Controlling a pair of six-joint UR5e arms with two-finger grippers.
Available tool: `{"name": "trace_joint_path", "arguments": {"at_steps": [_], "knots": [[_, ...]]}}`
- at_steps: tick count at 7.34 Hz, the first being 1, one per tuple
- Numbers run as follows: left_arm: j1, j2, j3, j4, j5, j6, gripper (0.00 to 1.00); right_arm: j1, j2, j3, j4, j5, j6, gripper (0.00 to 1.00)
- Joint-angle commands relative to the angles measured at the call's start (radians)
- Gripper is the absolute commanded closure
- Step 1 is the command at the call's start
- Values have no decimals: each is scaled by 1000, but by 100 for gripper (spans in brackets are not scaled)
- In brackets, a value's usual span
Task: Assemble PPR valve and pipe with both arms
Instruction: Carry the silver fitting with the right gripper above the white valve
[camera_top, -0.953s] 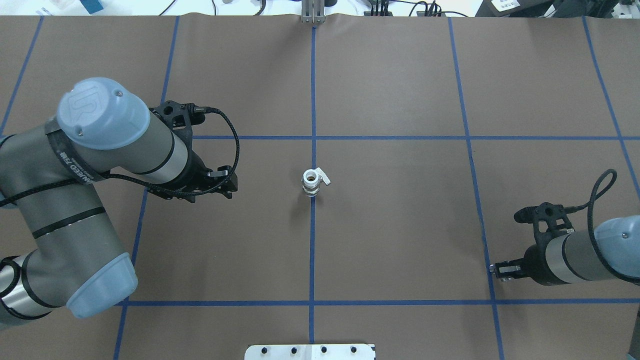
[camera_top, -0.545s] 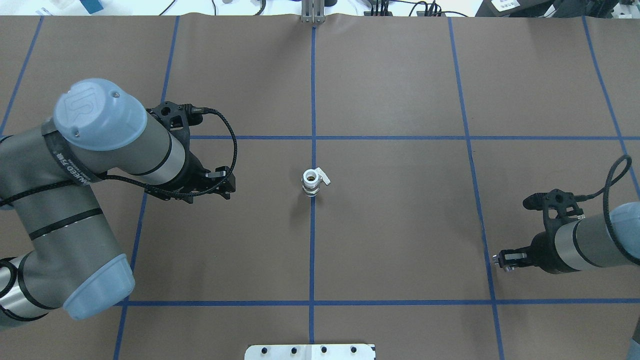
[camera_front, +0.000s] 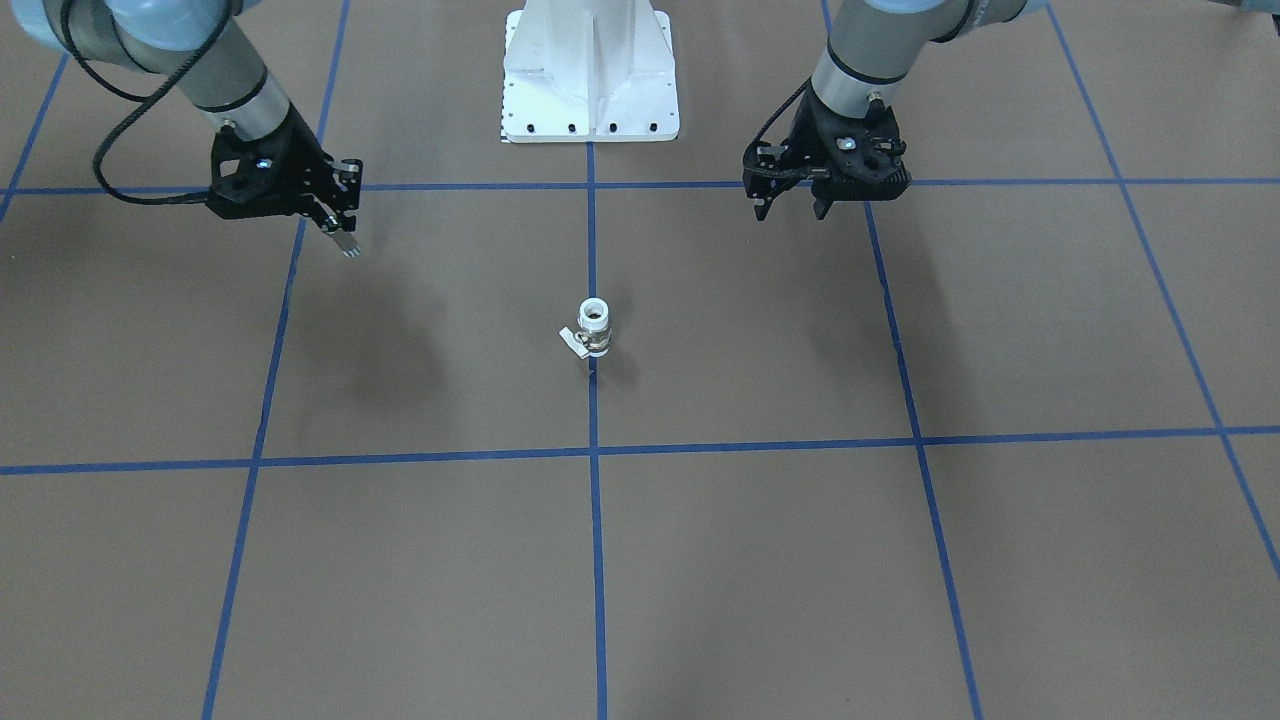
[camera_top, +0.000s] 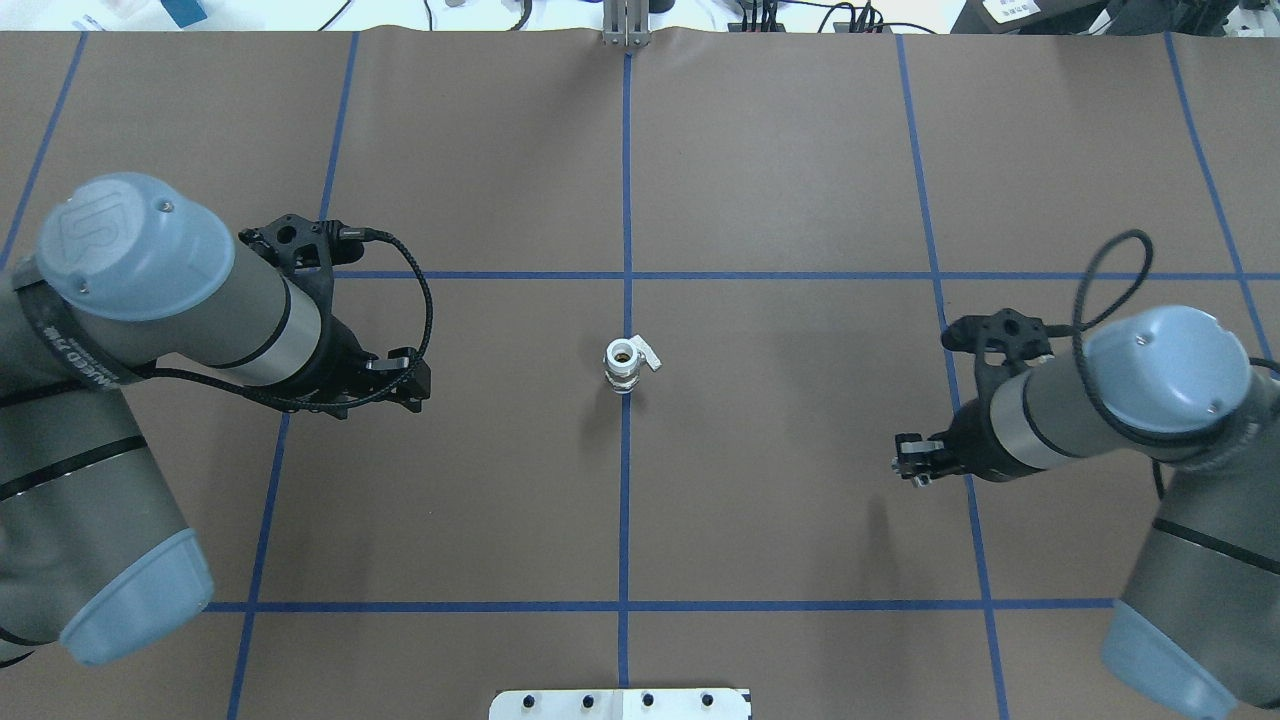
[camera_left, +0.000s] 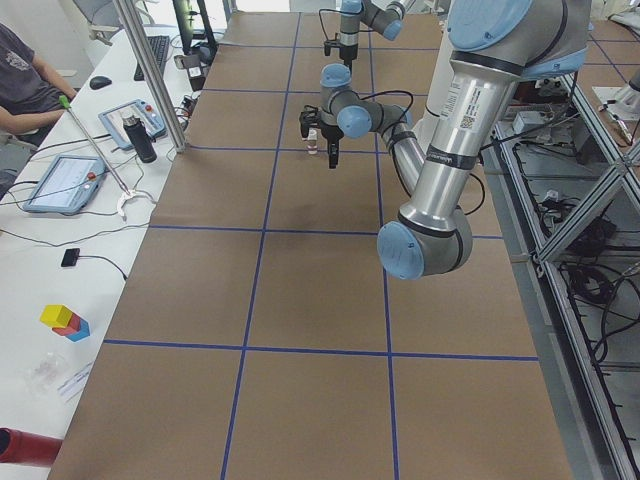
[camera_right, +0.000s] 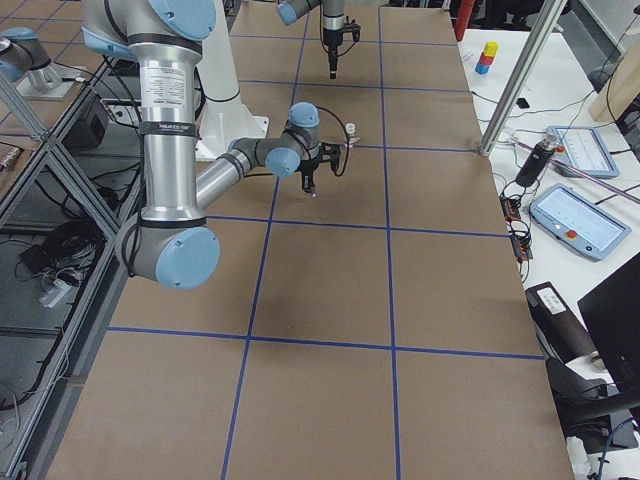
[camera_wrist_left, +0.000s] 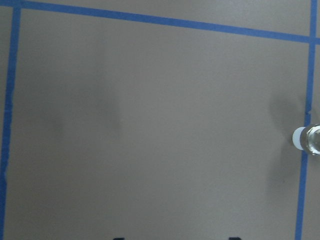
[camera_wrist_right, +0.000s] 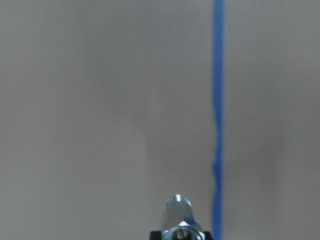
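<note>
Since the PPR valve (camera_top: 622, 364) stands upright on the blue tape line (camera_top: 624, 500) at the middle of the table (camera_top: 780, 480), open collar up, it seems set to take a part from above. The pipe (camera_wrist_right: 177, 214) is pinched in the right gripper (camera_top: 910, 467), well apart from the valve, while the left gripper (camera_front: 790, 208) hangs empty, jaws apart, probably to steady the valve. Since half a second ago the right gripper has come nearer the valve; the left has drawn back.
</note>
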Motion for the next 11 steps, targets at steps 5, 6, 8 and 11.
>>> {"name": "trace_joint_path", "arguments": {"at_steps": [5, 6, 8, 11], "knots": [[-54, 107, -21, -12, -8, 148, 24, 0, 665, -336, -366, -13, 79, 100], [-54, 107, -22, -12, -8, 148, 24, 2, 674, -350, -364, -15, 81, 100], [-54, 108, -24, -12, -6, 148, 24, 17, 717, -404, -363, -13, 81, 100], [-54, 108, -22, -12, -6, 148, 22, 22, 767, -481, -355, -12, 84, 100]]}}
